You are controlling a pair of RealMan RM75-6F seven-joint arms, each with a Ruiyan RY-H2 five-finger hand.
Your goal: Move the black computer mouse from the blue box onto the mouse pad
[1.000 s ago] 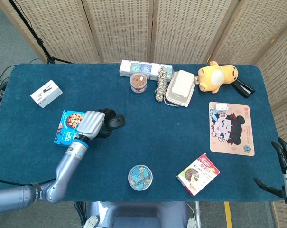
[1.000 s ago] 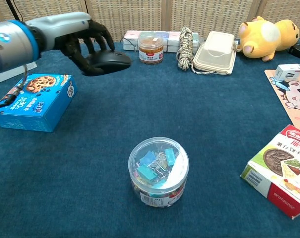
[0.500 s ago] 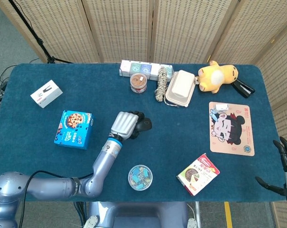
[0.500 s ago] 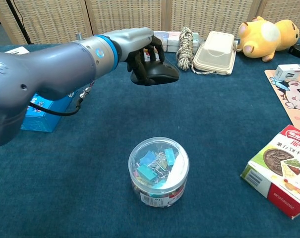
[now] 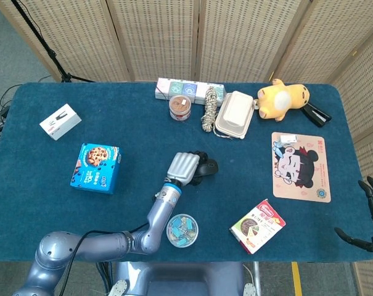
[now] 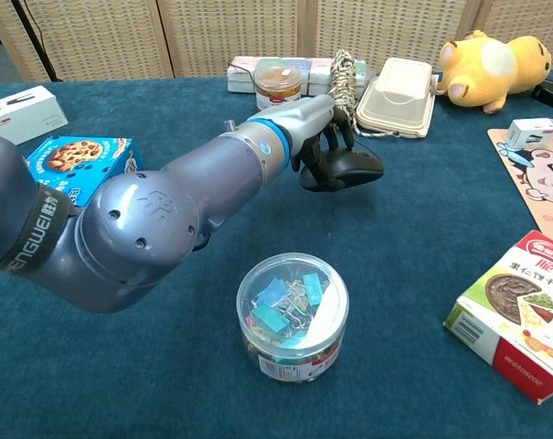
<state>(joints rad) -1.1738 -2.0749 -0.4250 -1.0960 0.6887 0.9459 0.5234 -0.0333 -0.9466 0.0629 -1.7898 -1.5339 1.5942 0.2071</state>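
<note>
The black computer mouse [image 5: 206, 168] [image 6: 354, 165] hangs above the middle of the table, held by my left hand [image 5: 187, 168] [image 6: 322, 137], whose fingers curl over it. The blue box [image 5: 96, 167] [image 6: 78, 160], a cookie carton, lies at the left with nothing on it. The mouse pad [image 5: 300, 166] [image 6: 541, 178] with a cartoon face lies at the right, well to the right of the mouse; a small white item [image 5: 288, 139] rests on its far corner. My right hand [image 5: 371, 217] shows at the right edge of the head view, fingers spread, holding nothing.
A clear tub of clips [image 5: 182, 230] [image 6: 292, 317] stands near the front. A snack box [image 5: 257, 226] sits front right. A jar [image 5: 180, 108], rope coil [image 5: 208, 111], beige container [image 5: 234, 115], yellow plush toy [image 5: 283, 98] and a white box [image 5: 60, 121] line the back.
My left hand has carried the mouse steadily rightward, from beside the blue box to the middle of the table. The right hand has barely shifted.
</note>
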